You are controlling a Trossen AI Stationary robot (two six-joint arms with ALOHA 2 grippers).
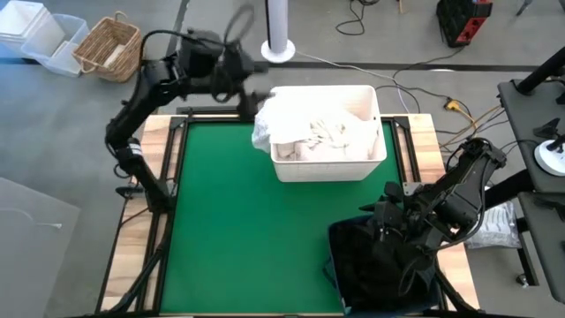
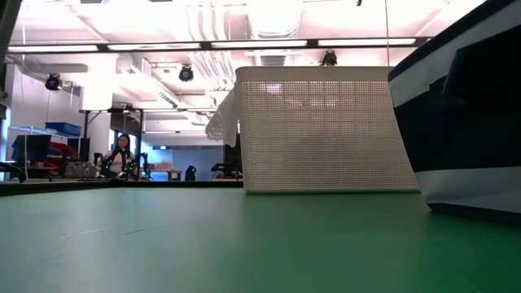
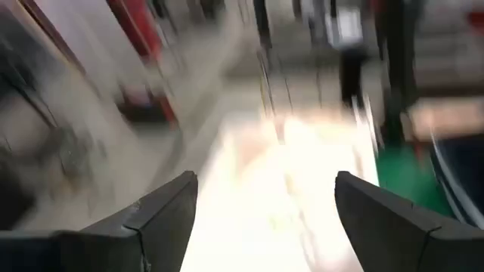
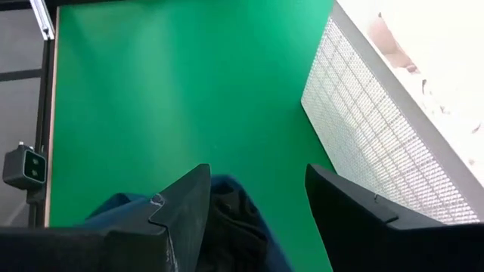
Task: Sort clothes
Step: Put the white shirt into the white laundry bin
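White clothes (image 1: pixel 327 132) fill the white plastic bin (image 1: pixel 375 159) at the far side of the green mat. One white garment (image 1: pixel 263 131) hangs over the bin's left rim, also seen in the low view (image 2: pixel 221 122). Dark clothes (image 4: pixel 231 219) lie in the navy fabric bin (image 1: pixel 340 265) at the near right. My left gripper (image 3: pixel 265 177) is open and blurred, up in the air by the white bin's far left corner (image 1: pixel 252 75). My right gripper (image 4: pixel 257 170) is open above the navy bin's far rim (image 1: pixel 384 225). Neither holds anything.
The green mat (image 1: pixel 238 221) left of both bins is bare. Beyond the table's far left corner stand a wicker basket (image 1: pixel 108 46) and clear plastic boxes (image 1: pixel 40 40). A white pole base (image 1: pixel 281 49) and cables lie behind the white bin. A person (image 2: pixel 122 150) sits far off.
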